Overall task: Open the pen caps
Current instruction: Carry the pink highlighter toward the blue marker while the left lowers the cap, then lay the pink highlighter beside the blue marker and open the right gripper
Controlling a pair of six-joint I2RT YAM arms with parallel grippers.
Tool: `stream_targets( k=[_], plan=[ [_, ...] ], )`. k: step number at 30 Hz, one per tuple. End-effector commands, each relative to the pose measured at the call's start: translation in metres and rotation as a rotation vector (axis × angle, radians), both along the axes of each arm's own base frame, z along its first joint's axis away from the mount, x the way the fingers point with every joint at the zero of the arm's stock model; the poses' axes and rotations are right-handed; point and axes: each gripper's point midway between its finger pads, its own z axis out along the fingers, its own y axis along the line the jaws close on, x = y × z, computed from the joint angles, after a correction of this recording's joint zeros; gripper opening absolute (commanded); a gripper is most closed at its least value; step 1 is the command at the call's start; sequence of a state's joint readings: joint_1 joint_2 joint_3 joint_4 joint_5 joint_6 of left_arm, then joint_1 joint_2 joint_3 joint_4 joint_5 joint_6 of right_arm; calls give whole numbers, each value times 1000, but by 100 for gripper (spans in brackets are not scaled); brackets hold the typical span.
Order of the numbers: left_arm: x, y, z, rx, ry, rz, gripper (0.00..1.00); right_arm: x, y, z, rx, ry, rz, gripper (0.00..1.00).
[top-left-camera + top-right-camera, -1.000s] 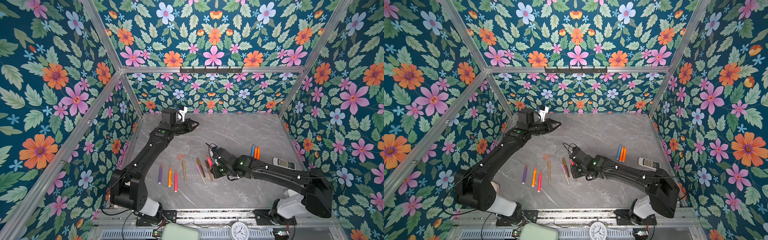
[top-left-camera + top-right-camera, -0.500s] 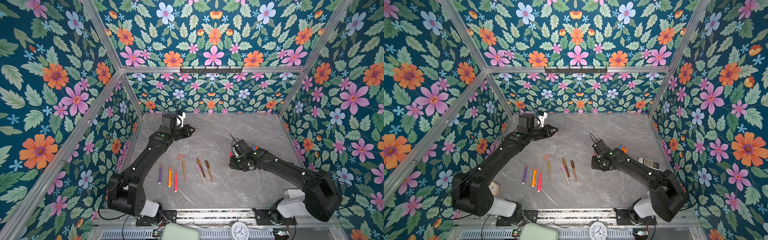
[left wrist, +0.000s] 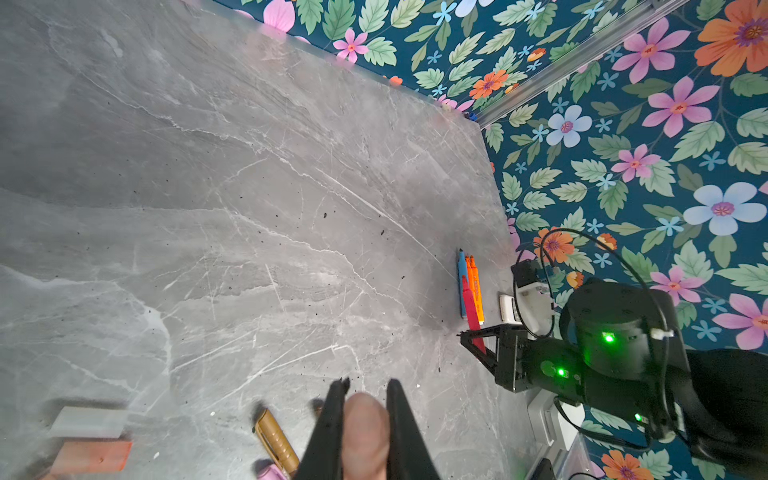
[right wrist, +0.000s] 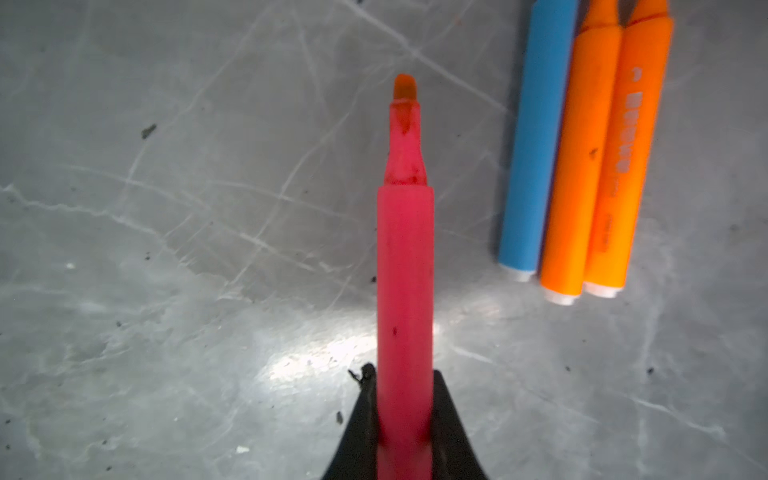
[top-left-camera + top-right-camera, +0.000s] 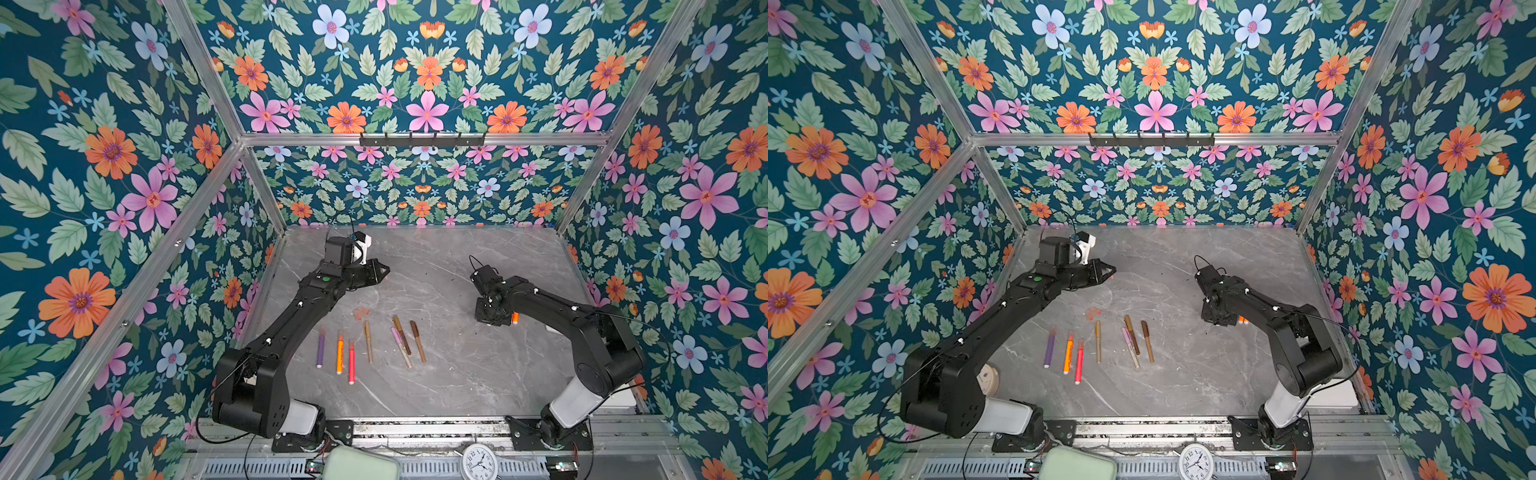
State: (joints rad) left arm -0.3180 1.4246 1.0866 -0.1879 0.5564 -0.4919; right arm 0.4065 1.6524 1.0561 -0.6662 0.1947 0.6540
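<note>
While its jaws clamp the barrel of the red-pink pen [image 4: 405, 257], bare tip pointing away, the right end effector [image 4: 403, 374] has a blue pen [image 4: 536, 137] and two orange pens [image 4: 586, 166] lying just beside it on the worktop [image 4: 166, 249]. The left end effector [image 3: 368, 384] pinches a pink cap [image 3: 365, 428].

The cell is enclosed by walls [image 5: 424, 183] papered in dark teal with pink, orange and pale blue flowers and green leaves. Aluminium frame bars [image 5: 206, 70] are run along the corners, and a black hook rail [image 5: 422, 140] is fixed to the far cross bar. The bench [image 5: 457, 374] is surfaced in grey marbling with white veins and dark specks. A white clock [image 5: 480, 461] and a pale green object [image 5: 359, 465] are set at its near edge, beside a metal mounting rail [image 5: 415, 427].
</note>
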Motion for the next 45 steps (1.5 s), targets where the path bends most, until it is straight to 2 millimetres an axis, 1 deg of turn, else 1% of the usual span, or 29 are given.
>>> stream_targets(
  k=[1, 3, 6, 10, 13, 16, 17, 18, 19, 21, 25, 26, 28, 30, 33, 35, 37, 38, 40, 43, 45],
  plan=[
    [1, -2, 4, -10, -25, -17, 0, -8, -25, 6, -31, -2, -47, 0],
    [1, -2, 1, -11, -21, -18, 0, -10, -31, 6, 15, -12, -49, 0],
    [1, -3, -1, -16, -18, -18, 0, -11, -32, 7, 53, -15, -21, 0],
    [5, -6, -1, -35, -13, -21, 0, -6, -20, 3, 93, -1, 25, 0],
    [5, -8, 0, -41, -13, -24, 0, 0, -13, -4, 122, 13, 36, 0],
    [5, -6, 0, -34, -14, -20, 0, 3, -13, -11, 114, 32, 15, 0],
    [4, -6, 0, -30, -15, -21, 0, 2, -14, -21, 106, 63, 8, 0],
    [3, -6, 0, -26, -15, -22, 0, 2, -13, -25, 106, 74, 5, 0],
    [2, -5, -1, -23, -14, -22, 0, 3, -13, -27, 103, 82, 2, 2],
    [1, -4, -2, -15, -14, -20, 0, 3, -15, -28, 93, 89, -4, 9],
    [1, -4, -3, -14, -12, -24, 0, 4, -17, -26, 83, 83, -11, 30],
    [1, -5, -3, -18, -12, -27, 0, 4, -17, -26, 81, 83, -13, 34],
    [1, -6, -2, -23, -14, -30, 0, 4, -17, -26, 81, 83, -13, 39],
    [2, -6, -1, -25, -15, -30, 0, 4, -17, -26, 80, 82, -12, 41],
    [2, -6, 1, -23, -19, -31, 0, 4, -18, -24, 81, 79, -13, 42],
    [2, -4, 0, -13, -15, -25, 0, 3, -17, -20, 83, 71, -11, 42],
    [0, 0, -4, 4, -3, -16, 0, 3, -18, -12, 89, 54, -10, 42],
    [-1, 4, -8, 12, 10, -7, 0, 4, -18, -1, 95, 24, -6, 42],
    [-4, 12, -18, 18, 42, 17, 0, 3, -18, 14, 104, -14, 7, 44],
    [-11, 33, -44, 47, 112, 81, 0, -2, -21, 33, 104, -60, 27, 45],
    [-17, 53, -69, 94, 175, 155, 0, -7, -25, 43, 93, -94, 36, 45]
  ],
)
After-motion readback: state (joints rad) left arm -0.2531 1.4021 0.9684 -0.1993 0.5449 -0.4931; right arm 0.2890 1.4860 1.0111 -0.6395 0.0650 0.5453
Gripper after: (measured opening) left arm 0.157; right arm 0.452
